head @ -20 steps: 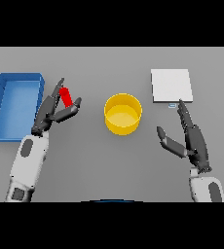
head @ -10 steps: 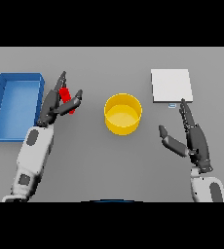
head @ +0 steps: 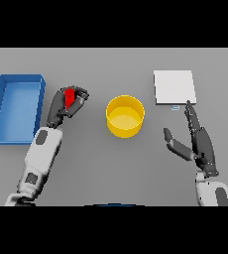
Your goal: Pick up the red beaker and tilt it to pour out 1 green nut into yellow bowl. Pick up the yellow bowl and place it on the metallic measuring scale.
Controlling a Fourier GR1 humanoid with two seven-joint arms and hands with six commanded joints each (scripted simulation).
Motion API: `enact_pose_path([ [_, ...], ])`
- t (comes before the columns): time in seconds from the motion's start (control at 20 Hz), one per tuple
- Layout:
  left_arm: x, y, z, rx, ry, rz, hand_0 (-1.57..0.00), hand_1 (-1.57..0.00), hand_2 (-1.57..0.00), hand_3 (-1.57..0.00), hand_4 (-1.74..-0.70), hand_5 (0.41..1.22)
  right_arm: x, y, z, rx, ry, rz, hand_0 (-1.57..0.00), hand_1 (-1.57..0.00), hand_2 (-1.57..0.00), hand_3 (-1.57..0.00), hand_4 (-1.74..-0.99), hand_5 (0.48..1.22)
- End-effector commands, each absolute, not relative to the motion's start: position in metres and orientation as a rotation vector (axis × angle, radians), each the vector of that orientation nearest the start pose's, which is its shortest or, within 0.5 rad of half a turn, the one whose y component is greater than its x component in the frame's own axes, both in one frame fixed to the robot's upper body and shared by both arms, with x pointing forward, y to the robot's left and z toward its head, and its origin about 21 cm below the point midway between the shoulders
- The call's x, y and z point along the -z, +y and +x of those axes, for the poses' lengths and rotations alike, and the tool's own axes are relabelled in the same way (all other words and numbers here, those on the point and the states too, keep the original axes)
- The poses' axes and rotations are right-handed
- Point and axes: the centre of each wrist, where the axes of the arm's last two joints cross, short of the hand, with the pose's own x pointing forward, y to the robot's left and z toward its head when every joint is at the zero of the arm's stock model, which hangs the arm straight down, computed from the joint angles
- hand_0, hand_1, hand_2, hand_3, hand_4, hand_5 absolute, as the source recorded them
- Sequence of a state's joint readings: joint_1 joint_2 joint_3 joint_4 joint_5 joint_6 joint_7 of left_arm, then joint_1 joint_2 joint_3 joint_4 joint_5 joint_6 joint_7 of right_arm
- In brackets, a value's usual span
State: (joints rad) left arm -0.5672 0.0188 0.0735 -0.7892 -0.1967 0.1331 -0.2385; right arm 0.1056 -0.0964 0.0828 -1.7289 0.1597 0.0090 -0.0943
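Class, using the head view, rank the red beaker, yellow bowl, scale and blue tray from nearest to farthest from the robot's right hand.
From the right hand:
1. Scale: just beyond the fingertips, at the table's right.
2. Yellow bowl: mid-table, to the hand's left.
3. Red beaker: farther left, held in the left hand.
4. Blue tray: at the far left edge.

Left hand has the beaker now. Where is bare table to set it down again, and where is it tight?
Bare table lies between the red beaker in the left hand and the yellow bowl, between bowl and scale, and along the far edge. It is tight between the blue tray and the left hand. The right hand rests near the scale.
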Motion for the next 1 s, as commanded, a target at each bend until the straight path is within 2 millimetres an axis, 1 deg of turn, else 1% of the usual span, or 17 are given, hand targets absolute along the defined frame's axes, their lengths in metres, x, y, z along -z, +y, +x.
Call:
enact_pose_path([
  [0.0,0.030,0.181,0.370,0.263,-1.563,0.135,-1.24,-1.25,-1.27,-1.15,-1.64,1.130,-0.020,-0.237,0.224,-0.250,-1.712,-0.130,0.00,0.00,0.00,0.00,-1.242,0.650],
  [0.05,0.033,0.183,0.369,0.264,-1.559,0.134,-1.30,-1.31,-1.33,-1.24,-1.60,1.148,-0.020,-0.235,0.226,-0.236,-1.707,-0.119,0.00,0.00,0.00,0.00,-1.250,0.647],
  [0.15,0.032,0.180,0.369,0.263,-1.569,0.135,-1.40,-1.41,-1.42,-1.36,-1.54,1.174,-0.019,-0.236,0.226,-0.232,-1.704,-0.100,0.00,0.00,0.00,0.00,-1.255,0.644],
  [0.2,0.029,0.184,0.370,0.239,-1.588,0.108,-1.43,-1.44,-1.45,-1.40,-1.58,1.171,-0.016,-0.238,0.223,-0.230,-1.701,-0.105,0.00,0.00,0.00,0.00,-1.251,0.641],
  [0.25,0.030,0.185,0.368,0.210,-1.603,0.070,-1.46,-1.47,-1.47,-1.43,-1.61,1.165,-0.014,-0.237,0.224,-0.241,-1.700,-0.127,0.00,0.00,0.00,0.00,-1.245,0.642],
  [0.35,0.019,0.184,0.373,0.171,-1.628,0.016,-1.50,-1.50,-1.51,-1.48,-1.66,1.150,-0.016,-0.236,0.223,-0.242,-1.706,-0.126,0.00,0.00,0.00,0.00,-1.246,0.644],
  [0.4,0.014,0.186,0.376,0.153,-1.643,-0.006,-1.51,-1.52,-1.52,-1.50,-1.68,1.144,-0.015,-0.237,0.223,-0.248,-1.714,-0.135,0.00,0.00,0.00,0.00,-1.238,0.643],
  [0.45,0.008,0.186,0.377,0.150,-1.658,-0.015,-1.53,-1.53,-1.53,-1.52,-1.69,1.140,-0.014,-0.231,0.225,-0.253,-1.710,-0.124,0.00,0.00,0.00,0.00,-1.236,0.644],
  [0.5,0.000,0.188,0.378,0.152,-1.670,-0.019,-1.54,-1.54,-1.54,-1.53,-1.70,1.135,-0.013,-0.232,0.225,-0.254,-1.714,-0.131,0.00,0.00,0.00,0.00,-1.233,0.644],
  [0.65,-0.015,0.192,0.379,0.212,-1.698,-0.014,-1.55,-1.55,-1.55,-1.55,-1.72,1.131,-0.013,-0.232,0.223,-0.261,-1.735,-0.139,0.00,0.00,0.00,0.00,-1.226,0.650],
  [0.7,-0.019,0.192,0.380,0.240,-1.695,-0.004,-1.56,-1.56,-1.56,-1.55,-1.72,1.130,-0.013,-0.233,0.222,-0.270,-1.737,-0.158,0.00,0.00,0.00,0.00,-1.219,0.653],
  [0.75,-0.022,0.190,0.380,0.266,-1.692,0.005,-1.56,-1.56,-1.56,-1.55,-1.72,1.132,-0.015,-0.230,0.224,-0.276,-1.743,-0.162,0.00,0.00,0.00,0.00,-1.219,0.656],
  [0.8,-0.024,0.188,0.381,0.288,-1.691,0.014,-1.56,-1.56,-1.56,-1.55,-1.72,1.133,-0.012,-0.232,0.222,-0.282,-1.750,-0.161,0.00,0.00,0.00,0.00,-1.219,0.659],
  [0.85,-0.027,0.185,0.381,0.309,-1.690,0.023,-1.56,-1.56,-1.56,-1.55,-1.72,1.135,-0.011,-0.230,0.225,-0.286,-1.739,-0.165,0.00,0.00,0.00,0.00,-1.219,0.660],
  [0.95,-0.033,0.181,0.383,0.350,-1.693,0.040,-1.56,-1.56,-1.56,-1.55,-1.72,1.139,-0.012,-0.233,0.222,-0.292,-1.755,-0.170,0.00,0.00,0.00,0.00,-1.219,0.661],
])
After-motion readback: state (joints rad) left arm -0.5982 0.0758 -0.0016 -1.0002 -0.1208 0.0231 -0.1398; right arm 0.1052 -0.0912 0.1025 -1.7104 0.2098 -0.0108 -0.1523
